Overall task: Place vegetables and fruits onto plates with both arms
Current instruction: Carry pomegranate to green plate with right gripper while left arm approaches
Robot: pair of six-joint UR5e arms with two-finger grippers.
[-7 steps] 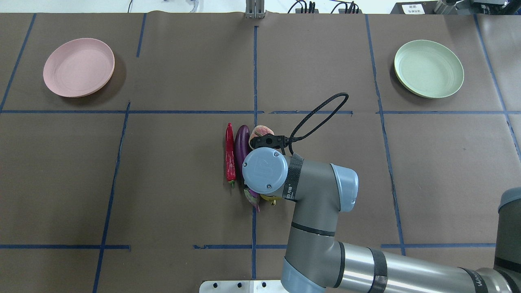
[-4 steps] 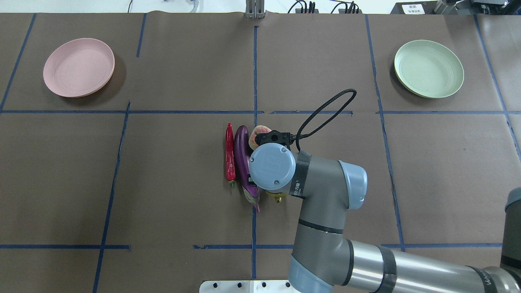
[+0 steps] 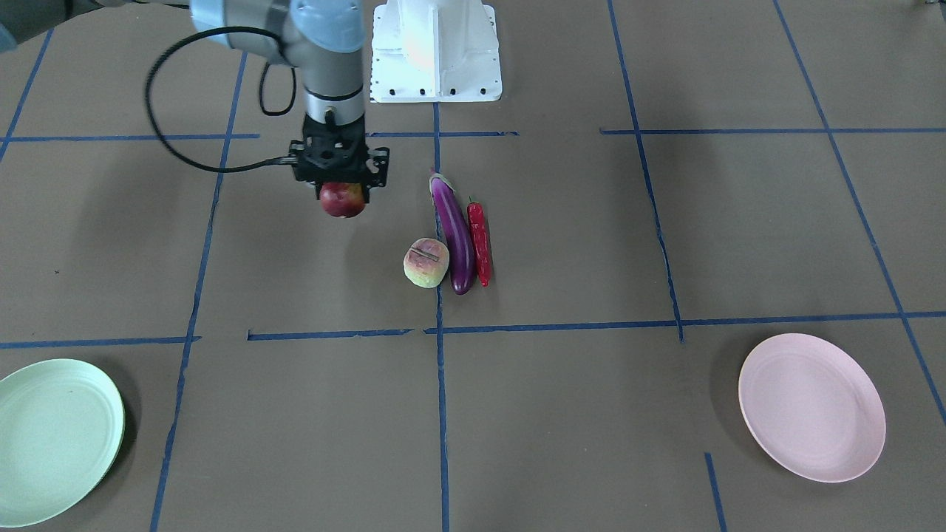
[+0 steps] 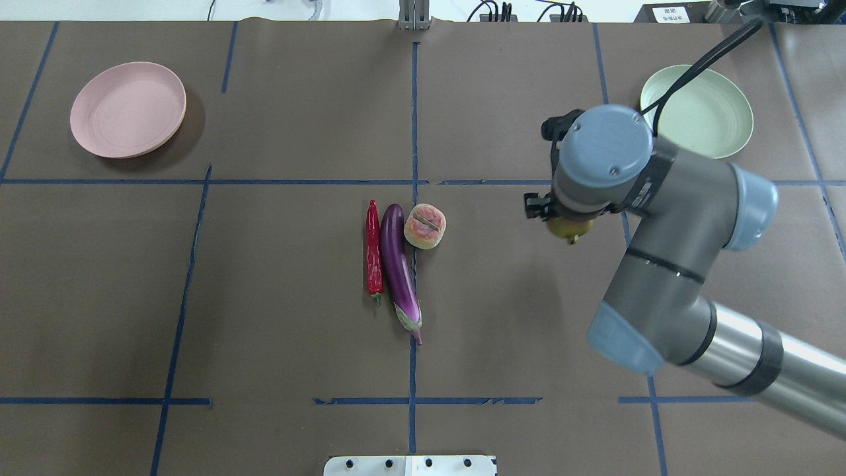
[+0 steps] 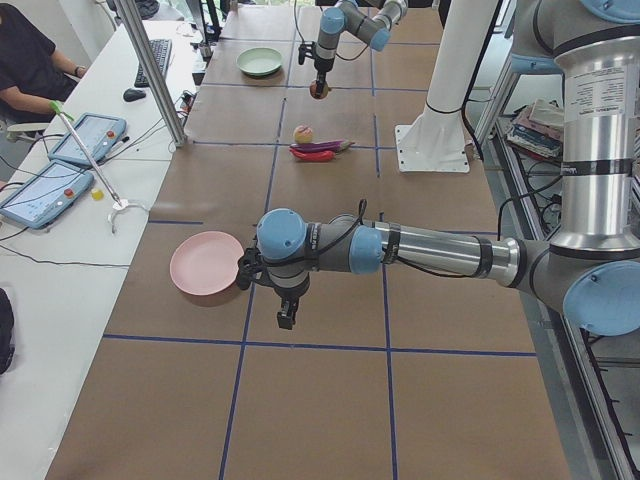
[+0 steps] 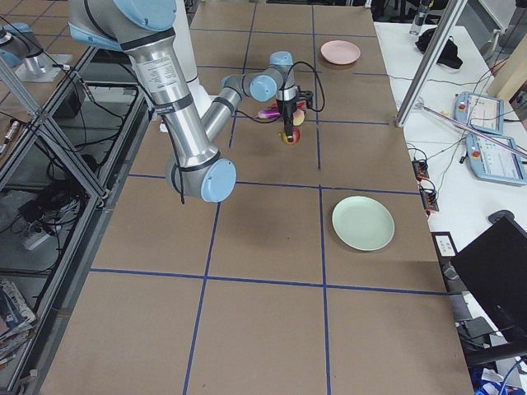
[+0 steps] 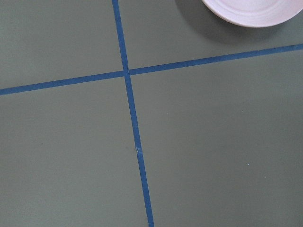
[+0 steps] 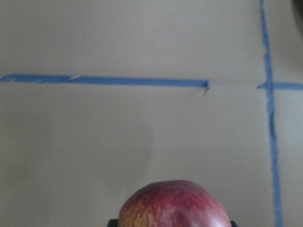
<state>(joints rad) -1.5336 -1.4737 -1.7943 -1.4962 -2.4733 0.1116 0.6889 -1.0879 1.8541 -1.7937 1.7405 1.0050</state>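
Carrying pomegranate [image 3: 342,201], clamped in right hand [image 3: 341,195], above worktop [image 3: 591,222]; to be held level, centred over mint-green plate [image 4: 707,125] before release. Left hand [image 5: 287,318] state: cannot tell.

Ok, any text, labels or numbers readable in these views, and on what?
None can be read.
White label at the overhead view's top right: dark print, too small to read.
Tablet screens in the exterior left view: too small to read.
Pomegranate held in the right gripper: no sticker visible.
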